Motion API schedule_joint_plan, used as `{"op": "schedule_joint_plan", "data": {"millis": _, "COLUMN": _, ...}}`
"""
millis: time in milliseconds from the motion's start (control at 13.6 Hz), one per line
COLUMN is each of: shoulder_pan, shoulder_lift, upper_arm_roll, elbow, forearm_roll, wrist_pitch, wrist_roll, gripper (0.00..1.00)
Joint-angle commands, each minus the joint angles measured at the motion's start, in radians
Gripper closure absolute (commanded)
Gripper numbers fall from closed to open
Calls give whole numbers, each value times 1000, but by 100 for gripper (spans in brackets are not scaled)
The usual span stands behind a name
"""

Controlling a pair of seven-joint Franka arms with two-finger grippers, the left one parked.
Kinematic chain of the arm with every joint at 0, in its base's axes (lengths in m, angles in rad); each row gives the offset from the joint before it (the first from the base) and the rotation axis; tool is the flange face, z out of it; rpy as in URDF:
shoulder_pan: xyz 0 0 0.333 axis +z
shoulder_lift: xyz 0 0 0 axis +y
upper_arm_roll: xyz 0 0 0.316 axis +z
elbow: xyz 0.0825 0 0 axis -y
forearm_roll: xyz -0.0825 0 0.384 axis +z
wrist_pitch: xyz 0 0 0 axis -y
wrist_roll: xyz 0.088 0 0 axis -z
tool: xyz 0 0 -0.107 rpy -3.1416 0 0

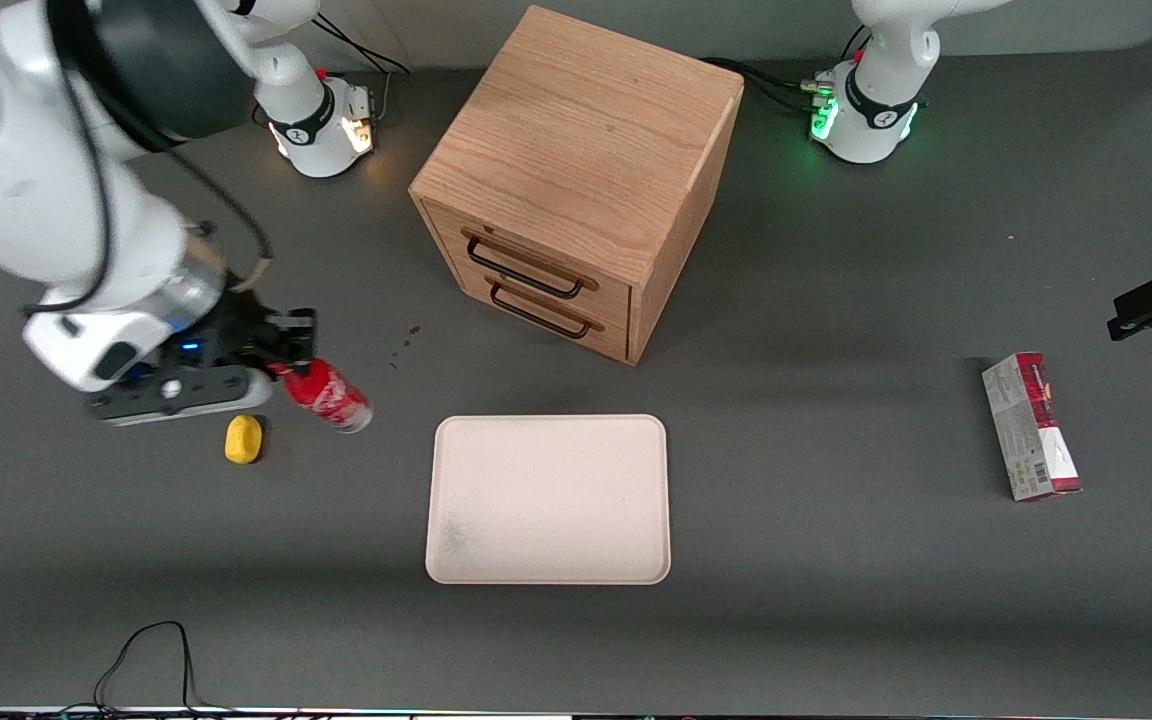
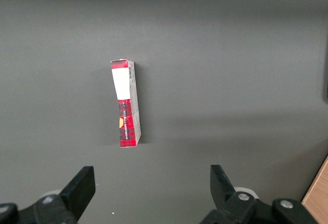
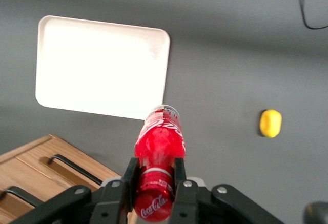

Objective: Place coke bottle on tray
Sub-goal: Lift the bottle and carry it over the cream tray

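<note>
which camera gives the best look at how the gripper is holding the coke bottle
The right wrist view: the gripper has both fingers clamped on the coke bottle near its cap end. The front view shows the bottle tilted, fingers partly hidden. The left wrist view misses it.

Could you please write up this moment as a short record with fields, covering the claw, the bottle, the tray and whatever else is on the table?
claw: at the working arm's end of the table, shut on the coke bottle
coke bottle: held near its cap end, tilted, base pointing toward the tray
tray: flat on the table, nothing on it, in front of the drawer cabinet
drawer cabinet: both drawers shut
yellow lump: on the table beside the bottle
carton: toward the parked arm's end
task status: bottle not yet on tray
</note>
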Motion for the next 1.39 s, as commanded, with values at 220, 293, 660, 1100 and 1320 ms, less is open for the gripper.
{"op": "schedule_joint_plan", "data": {"millis": 220, "shoulder_pan": 54, "shoulder_lift": 59, "upper_arm_roll": -6, "elbow": 44, "forearm_roll": -30, "wrist_pitch": 80, "wrist_roll": 67, "gripper": 100}}
{"op": "schedule_joint_plan", "data": {"millis": 293, "shoulder_pan": 51, "shoulder_lift": 86, "upper_arm_roll": -10, "elbow": 44, "forearm_roll": -30, "wrist_pitch": 110, "wrist_roll": 62, "gripper": 100}}
{"op": "schedule_joint_plan", "data": {"millis": 660, "shoulder_pan": 24, "shoulder_lift": 224, "upper_arm_roll": -9, "elbow": 46, "forearm_roll": -30, "wrist_pitch": 272, "wrist_roll": 58, "gripper": 100}}
{"op": "schedule_joint_plan", "data": {"millis": 1100, "shoulder_pan": 24, "shoulder_lift": 370, "upper_arm_roll": -7, "elbow": 46, "forearm_roll": -30, "wrist_pitch": 363, "wrist_roll": 54, "gripper": 100}}
{"op": "schedule_joint_plan", "data": {"millis": 1320, "shoulder_pan": 22, "shoulder_lift": 419, "upper_arm_roll": -12, "elbow": 46, "forearm_roll": -30, "wrist_pitch": 412, "wrist_roll": 54, "gripper": 100}}
